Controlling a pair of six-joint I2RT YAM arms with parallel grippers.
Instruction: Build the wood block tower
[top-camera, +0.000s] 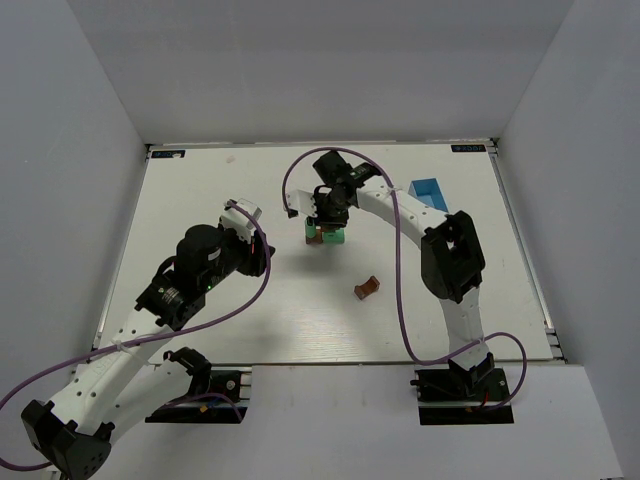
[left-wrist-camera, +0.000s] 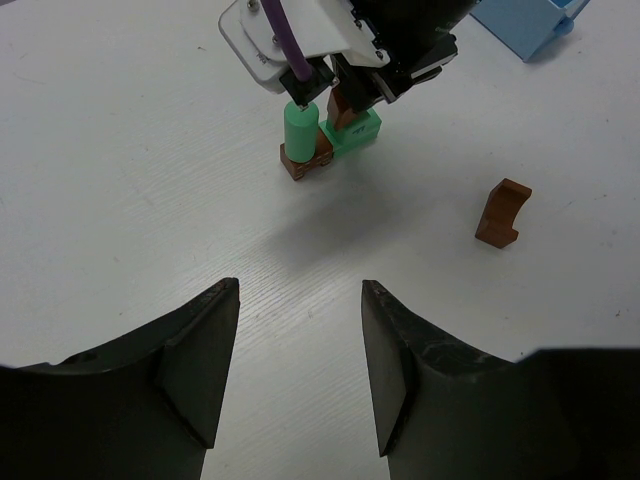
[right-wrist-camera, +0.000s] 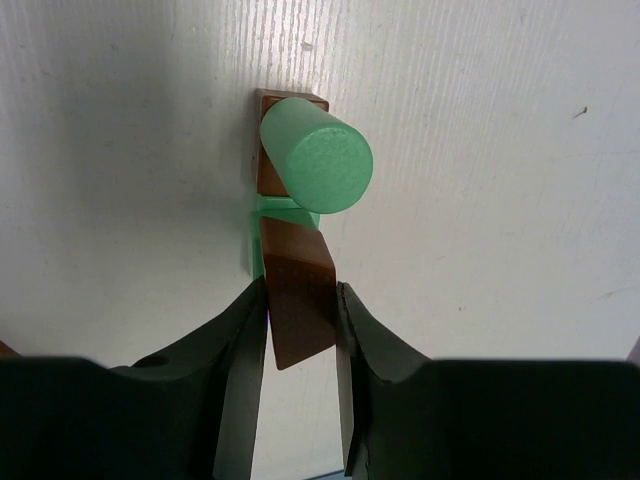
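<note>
The tower (top-camera: 326, 236) stands at the table's middle under my right gripper. In the left wrist view a mint-green cylinder (left-wrist-camera: 300, 131) stands on a brown block (left-wrist-camera: 305, 163), beside a flat green block (left-wrist-camera: 358, 133). My right gripper (right-wrist-camera: 300, 295) is shut on a reddish-brown block (right-wrist-camera: 298, 295) and holds it over the flat green block (right-wrist-camera: 262, 215), next to the cylinder (right-wrist-camera: 316, 153). A brown arch block (top-camera: 367, 287) lies loose on the table; it also shows in the left wrist view (left-wrist-camera: 503, 212). My left gripper (left-wrist-camera: 300, 295) is open and empty, some way short of the tower.
A small blue open-topped box (top-camera: 430, 192) sits at the back right, also seen in the left wrist view (left-wrist-camera: 525, 20). The white table (top-camera: 200, 200) is walled by grey panels. The right arm's purple cable loops above the tower.
</note>
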